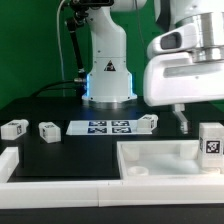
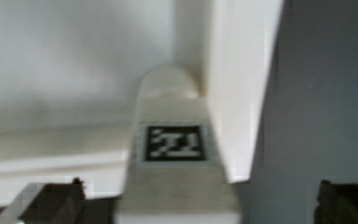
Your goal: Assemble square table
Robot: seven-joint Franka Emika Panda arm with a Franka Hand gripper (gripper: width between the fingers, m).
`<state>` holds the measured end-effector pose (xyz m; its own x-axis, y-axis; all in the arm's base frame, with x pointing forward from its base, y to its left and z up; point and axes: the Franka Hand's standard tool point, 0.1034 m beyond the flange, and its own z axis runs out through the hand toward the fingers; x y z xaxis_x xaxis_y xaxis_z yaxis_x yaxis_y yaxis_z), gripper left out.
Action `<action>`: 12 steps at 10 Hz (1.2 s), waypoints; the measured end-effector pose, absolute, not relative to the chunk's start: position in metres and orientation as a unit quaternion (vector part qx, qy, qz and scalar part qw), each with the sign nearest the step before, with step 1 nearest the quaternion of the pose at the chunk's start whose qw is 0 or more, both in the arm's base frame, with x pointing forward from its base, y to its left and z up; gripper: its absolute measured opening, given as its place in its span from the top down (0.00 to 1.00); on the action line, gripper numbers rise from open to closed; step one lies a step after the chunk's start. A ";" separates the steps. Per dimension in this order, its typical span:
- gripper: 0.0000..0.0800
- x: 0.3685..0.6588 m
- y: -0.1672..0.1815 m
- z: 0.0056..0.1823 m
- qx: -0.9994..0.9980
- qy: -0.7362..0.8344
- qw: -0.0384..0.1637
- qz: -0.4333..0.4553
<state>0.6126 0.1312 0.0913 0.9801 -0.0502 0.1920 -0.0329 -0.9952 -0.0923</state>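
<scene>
Tabletop: I find it flat on the desk, rim upward, in the foreground on the exterior view's right.
Upright leg: stands at the tabletop's right end with its tag facing the camera. I cannot tell whether it is seated in a socket.
Wrist view: a tagged leg sits between the fingers, untouched by either.
Pincer: jaws spread wide, holding nothing, hanging over the tabletop's far edge.
Loose legs: three on the desk, two to the exterior view's left of the marker board, one just beside its right end.
Border rail: runs along the desk's near edge.
</scene>
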 end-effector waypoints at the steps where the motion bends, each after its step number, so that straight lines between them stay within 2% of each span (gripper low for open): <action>1: 0.19 0.621 0.136 0.094 -0.994 0.024 0.047 -0.091; 3: 0.19 0.614 0.137 0.096 -0.998 0.024 0.052 -0.019; 10: 0.19 0.624 0.120 0.080 -0.997 0.052 0.048 -0.024; 11: 0.31 0.624 0.120 0.080 -0.997 0.052 0.047 -0.024; 12: 0.31 0.624 0.120 0.079 -0.997 0.057 0.048 -0.023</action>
<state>0.6240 0.1196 0.0794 0.9924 -0.1156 0.0412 -0.1111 -0.9890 -0.0978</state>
